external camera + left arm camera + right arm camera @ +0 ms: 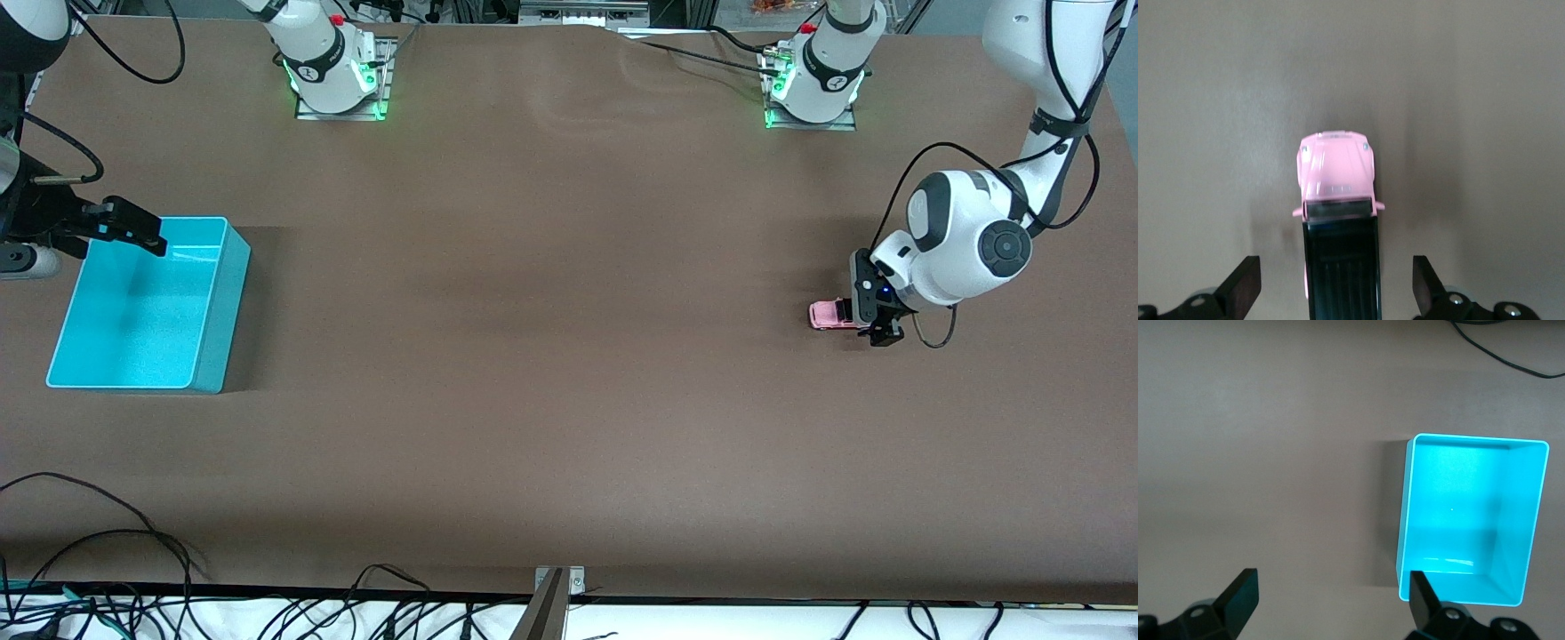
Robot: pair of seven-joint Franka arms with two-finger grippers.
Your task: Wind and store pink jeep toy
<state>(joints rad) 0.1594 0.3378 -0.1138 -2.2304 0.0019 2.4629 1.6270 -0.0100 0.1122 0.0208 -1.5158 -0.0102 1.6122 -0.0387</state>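
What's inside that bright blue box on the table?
Nothing that shows: the turquoise bin looks empty in the right wrist view, only its bare floor and walls. In the front view the right gripper covers one corner. The pink jeep toy sits on the table by the left gripper.

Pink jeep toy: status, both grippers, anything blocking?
Left gripper open, low, straddling the pink jeep toy on the table. Right gripper open, waiting over the turquoise bin edge. Bin empty. Nothing between jeep and bin.
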